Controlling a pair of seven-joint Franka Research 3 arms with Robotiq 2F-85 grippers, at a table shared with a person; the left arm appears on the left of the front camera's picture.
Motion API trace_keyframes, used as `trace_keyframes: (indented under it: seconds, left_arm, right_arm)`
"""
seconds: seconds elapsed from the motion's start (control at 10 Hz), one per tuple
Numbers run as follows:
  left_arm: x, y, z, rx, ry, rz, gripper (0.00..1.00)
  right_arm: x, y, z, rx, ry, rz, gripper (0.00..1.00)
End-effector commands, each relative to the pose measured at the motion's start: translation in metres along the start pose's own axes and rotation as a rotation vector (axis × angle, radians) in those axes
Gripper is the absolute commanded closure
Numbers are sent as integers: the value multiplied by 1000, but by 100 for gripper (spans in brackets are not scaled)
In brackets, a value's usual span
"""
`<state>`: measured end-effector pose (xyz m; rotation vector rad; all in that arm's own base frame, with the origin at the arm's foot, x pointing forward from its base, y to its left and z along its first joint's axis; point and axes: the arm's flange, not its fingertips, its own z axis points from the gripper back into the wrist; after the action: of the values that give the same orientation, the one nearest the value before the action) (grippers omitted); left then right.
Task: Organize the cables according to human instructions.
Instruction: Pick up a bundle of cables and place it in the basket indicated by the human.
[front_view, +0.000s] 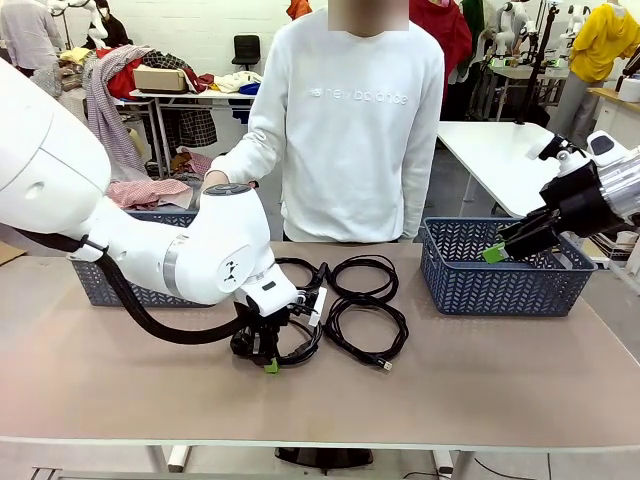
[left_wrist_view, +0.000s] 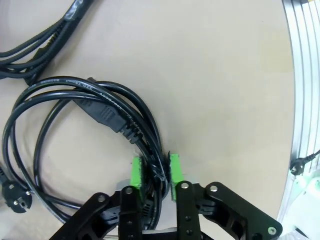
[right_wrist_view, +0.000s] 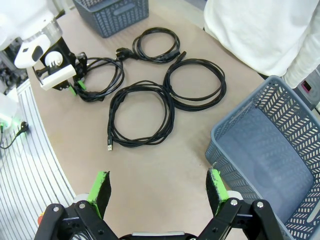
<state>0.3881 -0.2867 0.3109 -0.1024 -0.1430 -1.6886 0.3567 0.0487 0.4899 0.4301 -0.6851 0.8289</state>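
The left tool (left_wrist_view: 156, 172) pinches strands of the coiled black plug-ended cord (left_wrist_view: 107, 116). I'd lift it straight and slowly, so the loops stay bundled. The right tool (right_wrist_view: 158, 192) gapes wide.

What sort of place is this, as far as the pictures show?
Probably a robotics lab that works with clothing: the left gripper clamps a coiled cable, and a far table holds heaped clothes.

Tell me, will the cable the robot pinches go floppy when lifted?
Probably floppy: the coiled cable is loose thin strands, so its loops would likely sag. Its chunky plug may dangle lowest. The left gripper pinches several strands, so slipping seems unlikely.
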Motion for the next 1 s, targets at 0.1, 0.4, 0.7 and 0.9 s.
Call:
trace_keyframes:
  seconds: [0.1, 0.4, 0.7, 0.9]
  left_arm:
    - [-1, -2, 11, -15, 37, -7, 99]
    - [0, -7, 25, 0, 77, 3, 100]
    - [16, -2, 82, 143, 77, -5, 100]
    - [17, 14, 118, 187, 81, -25, 100]
  right_arm:
    - [0, -3, -1, 11, -17, 17, 0]
    - [0, -3, -1, 11, -17, 17, 0]
    - [0, -3, -1, 11, -17, 17, 0]
    - [0, -3, -1, 11, -17, 17, 0]
